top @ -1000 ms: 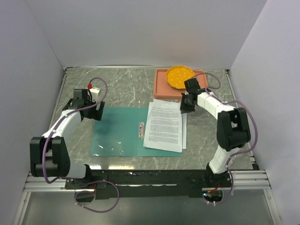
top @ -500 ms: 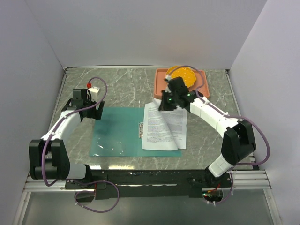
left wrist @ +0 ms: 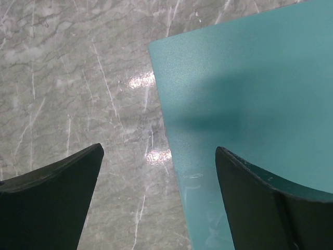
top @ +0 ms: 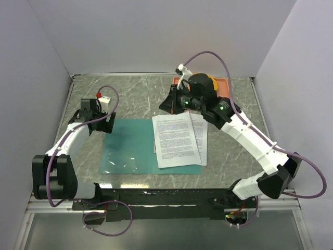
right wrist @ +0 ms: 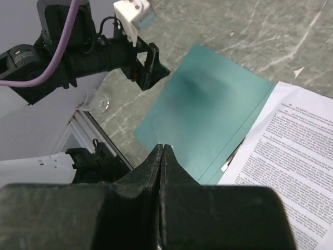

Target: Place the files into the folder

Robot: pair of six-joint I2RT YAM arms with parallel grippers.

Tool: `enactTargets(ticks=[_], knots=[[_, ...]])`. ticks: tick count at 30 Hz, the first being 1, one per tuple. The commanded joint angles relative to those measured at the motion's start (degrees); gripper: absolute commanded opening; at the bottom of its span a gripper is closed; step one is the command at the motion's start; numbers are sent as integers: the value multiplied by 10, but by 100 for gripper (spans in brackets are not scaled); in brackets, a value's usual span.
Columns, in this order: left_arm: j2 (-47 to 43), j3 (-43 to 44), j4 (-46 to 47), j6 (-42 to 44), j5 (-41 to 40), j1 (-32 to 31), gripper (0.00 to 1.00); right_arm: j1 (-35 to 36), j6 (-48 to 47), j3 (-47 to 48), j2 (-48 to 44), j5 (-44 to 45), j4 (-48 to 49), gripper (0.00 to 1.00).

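The teal folder (top: 127,146) lies open and flat on the marble table. The files (top: 177,139), white printed sheets, lie on its right half; the top sheet reaches left over the crease and a lower sheet sticks out to the right. My right gripper (top: 163,107) is shut with nothing between its fingers, raised above the sheets' far left corner. In the right wrist view the shut gripper (right wrist: 162,148) hangs over the folder (right wrist: 208,99), with the files (right wrist: 291,156) at right. My left gripper (left wrist: 158,156) is open, straddling the far left edge of the folder (left wrist: 250,94).
A salmon-pink tray (top: 222,83) with an orange plate (top: 211,81) stands at the back right, mostly hidden behind my right arm. White walls enclose the table on three sides. The folder's silver-grey clip (right wrist: 237,151) peeks out beside the sheets.
My right arm swung left from the sheets' far right corner, lifting the top sheet; that sheet now lies flat further left, across the crease. The left arm has not moved.
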Motion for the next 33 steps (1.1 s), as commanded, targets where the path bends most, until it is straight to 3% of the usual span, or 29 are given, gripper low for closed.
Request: enactTargets(ticks=[1, 2, 4, 7, 13, 18, 33], knots=[[-18, 3, 6, -4, 7, 3, 96, -24, -1, -44, 12, 85, -32, 12], [-19, 3, 6, -3, 8, 3, 96, -51, -7, -62, 15, 94, -31, 41], [-20, 3, 4, -2, 7, 3, 96, -100, -6, -115, 36, 71, -32, 63], [-22, 5, 3, -1, 7, 3, 96, -183, -8, -165, 61, 40, -12, 74], [-18, 7, 5, -2, 11, 3, 96, -231, -80, -117, 156, 32, -58, 75], [-11, 10, 6, -6, 13, 2, 96, -242, -101, -95, 222, -11, -59, 71], [-9, 17, 1, -6, 10, 3, 96, -243, -92, -134, 260, -39, -40, 64]])
